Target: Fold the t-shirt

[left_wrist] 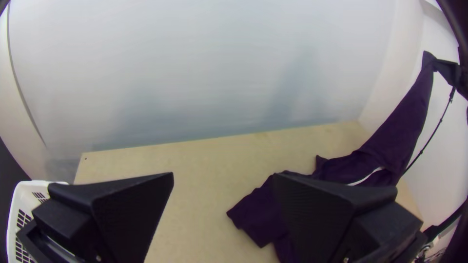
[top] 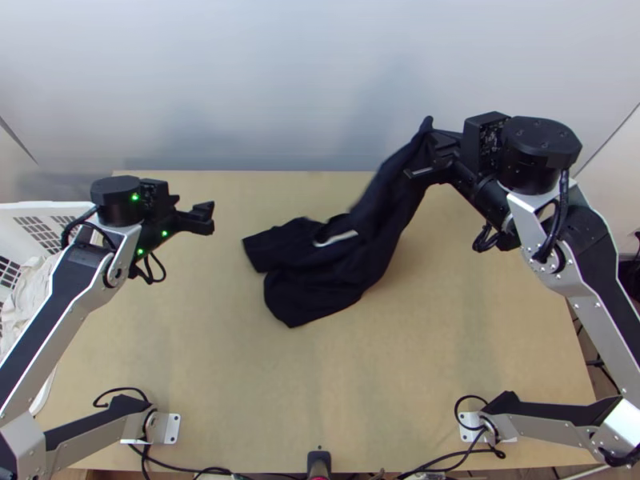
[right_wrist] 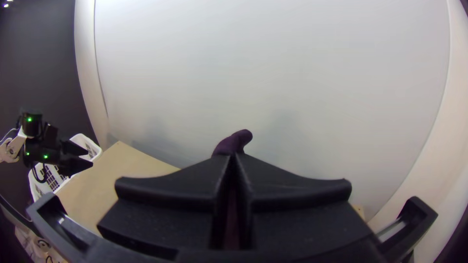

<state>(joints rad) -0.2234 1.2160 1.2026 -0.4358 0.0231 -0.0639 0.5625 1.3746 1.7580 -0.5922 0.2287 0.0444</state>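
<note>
Partly aloft, dark t-shirt [top: 320, 280], pinched in right gripper [top: 424, 156], rest bunched below

Left gripper [top: 214, 217] parted, t-shirt [left_wrist: 392, 141] seemingly bunched

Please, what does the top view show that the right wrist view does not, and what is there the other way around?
Top view: the bunched part of the t-shirt on the table, its white strip, and the right arm's base plate.

Right wrist view: the dark wall beyond the basket.

Both: the table, the white basket, the open left hand, and the right hand holding a raised part of the t-shirt.
</note>
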